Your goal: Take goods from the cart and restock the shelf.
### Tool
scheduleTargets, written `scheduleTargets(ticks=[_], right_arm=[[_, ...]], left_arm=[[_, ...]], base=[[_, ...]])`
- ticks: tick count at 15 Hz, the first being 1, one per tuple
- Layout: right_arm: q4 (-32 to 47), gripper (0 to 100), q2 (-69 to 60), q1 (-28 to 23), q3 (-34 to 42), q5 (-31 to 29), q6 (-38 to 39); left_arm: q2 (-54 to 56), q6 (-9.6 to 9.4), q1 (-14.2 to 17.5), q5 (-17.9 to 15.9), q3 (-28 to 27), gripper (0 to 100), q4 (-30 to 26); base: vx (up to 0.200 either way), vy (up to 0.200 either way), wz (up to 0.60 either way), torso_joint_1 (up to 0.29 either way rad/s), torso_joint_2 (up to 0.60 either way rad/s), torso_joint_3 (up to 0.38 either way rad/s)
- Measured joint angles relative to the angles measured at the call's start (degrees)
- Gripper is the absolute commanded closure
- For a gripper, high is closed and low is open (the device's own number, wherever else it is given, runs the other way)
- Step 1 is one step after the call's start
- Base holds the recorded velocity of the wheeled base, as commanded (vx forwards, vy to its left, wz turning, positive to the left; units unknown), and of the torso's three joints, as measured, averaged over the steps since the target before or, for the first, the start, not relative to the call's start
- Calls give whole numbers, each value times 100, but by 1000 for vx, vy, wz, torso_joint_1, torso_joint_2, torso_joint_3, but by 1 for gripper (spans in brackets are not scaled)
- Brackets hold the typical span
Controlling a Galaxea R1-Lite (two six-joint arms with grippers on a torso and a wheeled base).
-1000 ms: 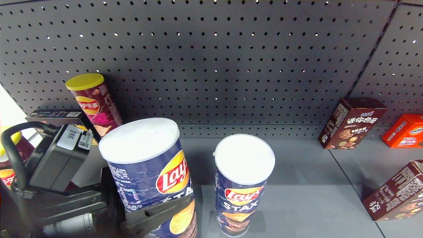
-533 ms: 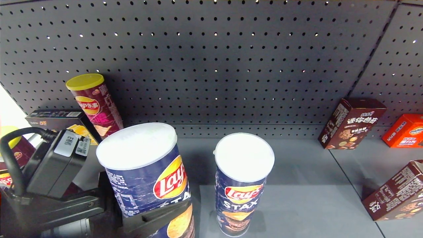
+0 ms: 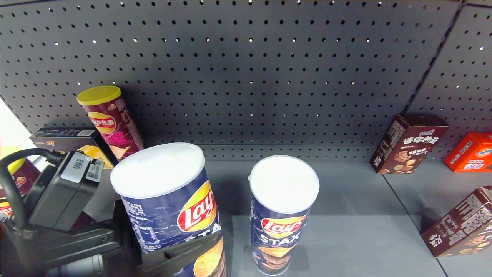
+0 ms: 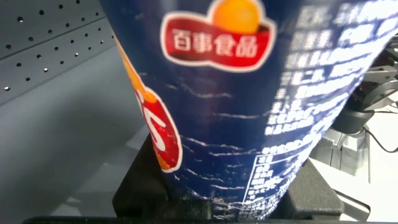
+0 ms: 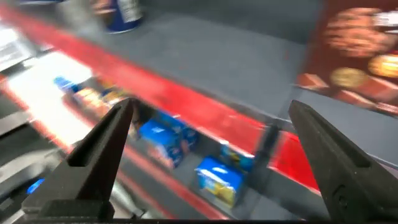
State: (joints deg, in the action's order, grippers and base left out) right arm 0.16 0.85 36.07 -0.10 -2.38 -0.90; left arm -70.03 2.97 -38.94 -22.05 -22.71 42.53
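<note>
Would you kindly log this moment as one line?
left claw: shut on held blue can | right claw: open | second blue can: upright on shelf

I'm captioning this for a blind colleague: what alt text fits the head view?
The left gripper holds a blue chip can with a white lid at the grey shelf, beside a matching can standing upright. A maroon can stands by the pegboard behind; brown boxes and an orange box sit right.
</note>
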Motion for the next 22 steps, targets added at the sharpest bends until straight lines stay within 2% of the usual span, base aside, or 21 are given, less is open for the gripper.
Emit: scheduleTargets(ticks=[1, 4, 12, 22], right_arm=[[-5, 0, -30, -204, 0, 0, -22], [-5, 0, -67, -363, 0, -5, -43], [-5, 0, -83, -284, 0, 71, -185], [-6, 0, -85, -261, 10, 44, 0]], left_arm=[[5, 0, -4, -2, 0, 100, -2], [50, 0, -1, 5, 11, 100, -15], [79, 0, -4, -4, 13, 100, -11], [162, 0, 2, -2, 113, 100, -4]], base=[[0, 0, 0, 0, 0, 0], [0, 0, 0, 0, 0, 0], [0, 0, 0, 0, 0, 0], [0, 0, 0, 0, 0, 0]])
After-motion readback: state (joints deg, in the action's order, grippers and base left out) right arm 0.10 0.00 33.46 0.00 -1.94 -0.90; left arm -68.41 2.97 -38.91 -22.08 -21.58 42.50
